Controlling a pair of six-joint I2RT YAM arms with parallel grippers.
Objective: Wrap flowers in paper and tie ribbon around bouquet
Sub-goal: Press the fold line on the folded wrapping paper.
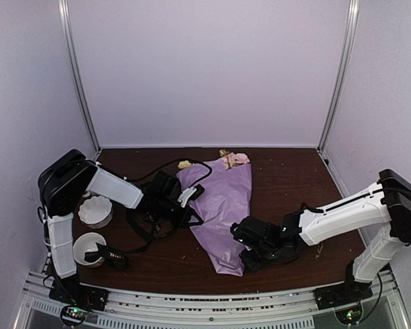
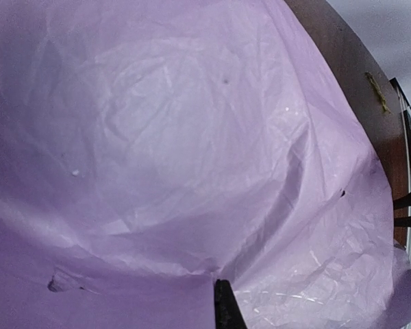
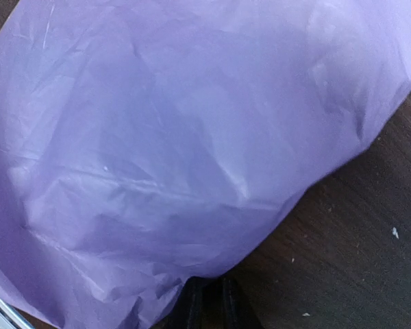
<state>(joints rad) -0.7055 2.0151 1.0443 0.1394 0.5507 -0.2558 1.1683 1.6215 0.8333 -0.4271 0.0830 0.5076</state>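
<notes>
Lilac paper (image 1: 222, 205) is filling both wrist views as I am working the bouquet (image 1: 226, 229) on the dark table (image 1: 294, 185). At the left of the overhead frame, my left gripper (image 1: 185, 196) is pressing against the cone's upper-left edge with its fingers closed together. Whether a fold of the sheet is caught between them I cannot tell.

Centre frame, the bouquet is lying with its long axis running from the top of the picture, where the flowers (image 1: 234, 160) are peeking out of the wide mouth, down to the narrow tail near the bottom edge.

Just right of that tail, my right gripper (image 1: 242, 238) is sitting against the paper. Its fingers (image 3: 229, 312) are standing nearly together with only a slit between them, and the sheet's hem is draping over their tips; I cannot confirm a grip there.

My judgement: the right arm is nearer the narrow stem end, where the tying would belong, and the left is nearer the loose upper flap.
</notes>
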